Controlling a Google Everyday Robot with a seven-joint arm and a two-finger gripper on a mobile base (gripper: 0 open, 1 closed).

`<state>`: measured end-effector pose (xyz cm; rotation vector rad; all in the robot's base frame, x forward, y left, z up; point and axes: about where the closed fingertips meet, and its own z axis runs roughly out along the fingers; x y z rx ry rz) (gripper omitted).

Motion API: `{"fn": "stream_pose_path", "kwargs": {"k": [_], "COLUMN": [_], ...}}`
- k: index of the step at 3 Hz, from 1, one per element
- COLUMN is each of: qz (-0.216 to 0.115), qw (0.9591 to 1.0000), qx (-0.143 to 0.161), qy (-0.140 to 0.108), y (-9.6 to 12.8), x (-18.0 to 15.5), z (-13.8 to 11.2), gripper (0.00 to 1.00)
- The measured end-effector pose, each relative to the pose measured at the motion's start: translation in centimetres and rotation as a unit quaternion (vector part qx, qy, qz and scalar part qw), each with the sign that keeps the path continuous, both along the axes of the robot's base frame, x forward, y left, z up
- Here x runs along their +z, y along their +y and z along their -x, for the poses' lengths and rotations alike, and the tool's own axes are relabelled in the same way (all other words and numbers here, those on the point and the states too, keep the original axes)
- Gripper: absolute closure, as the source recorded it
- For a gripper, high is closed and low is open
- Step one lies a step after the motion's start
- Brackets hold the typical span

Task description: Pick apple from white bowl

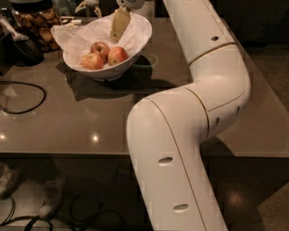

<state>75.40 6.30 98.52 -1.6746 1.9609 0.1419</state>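
The white bowl (137,43), lined with crumpled white paper, stands at the back of the brown table and holds three apples. The pinkish-red apple (118,55) lies on the right. A darker red apple (100,48) lies behind it and a paler yellow-orange apple (91,61) on the left. My gripper (104,18) hangs over the back of the bowl, above the apples and touching none. It is open and empty: one tan finger (119,23) points down into the bowl, the other (88,5) is spread out past the bowl's far left rim.
My white arm (198,90) bends across the right half of the table (67,117). A black cable (27,97) loops at the left. A dark pan and a jar of brown snacks (38,25) sit at the back left. The table's front edge runs across the middle.
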Motion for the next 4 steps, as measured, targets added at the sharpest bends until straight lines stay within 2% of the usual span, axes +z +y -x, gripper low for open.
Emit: {"fn": "stream_pose_path", "kwargs": {"k": [4], "qz": [0.014], "qw": [0.9992], "qx": [0.017], "qy": [0.033], "y": [2.6], "x": [-3.9], "z": [-0.6], "gripper": [0.28]}}
